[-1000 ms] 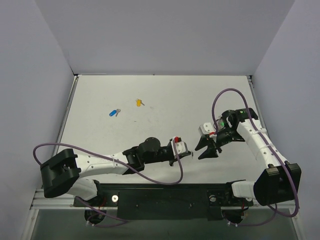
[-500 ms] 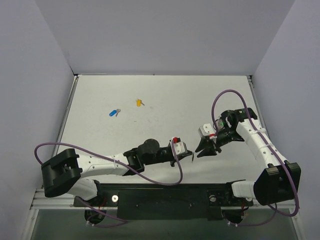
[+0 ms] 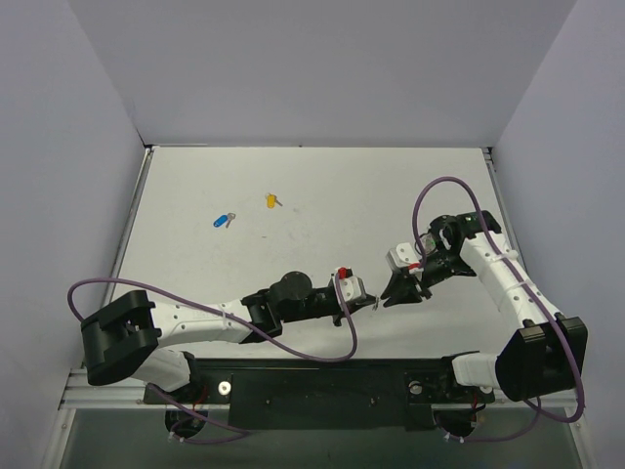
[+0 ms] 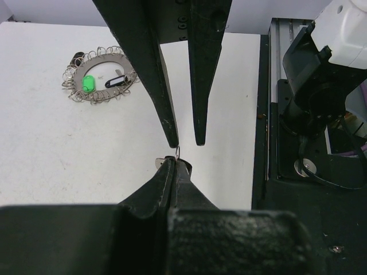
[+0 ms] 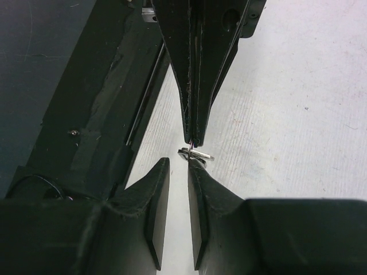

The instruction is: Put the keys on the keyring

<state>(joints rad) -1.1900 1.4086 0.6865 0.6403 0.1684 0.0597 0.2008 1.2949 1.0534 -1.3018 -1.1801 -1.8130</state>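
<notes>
Keyring (image 4: pixel 178 152) between left claw (image 4: pixel 174 163) tips

Matt black left pincer (image 4: pixel 174 163), bright metal keyring (image 4: pixel 97 95) (table (image 4: pixel 57 149) matt, faintly grained)

Left hand (image 3: pixel 375 305) and right hand (image 3: pixel 390 297) face tip to tip.

Bright even light, faint soft shadows — wrist-view foregrounds dark, slightly blurred
</notes>
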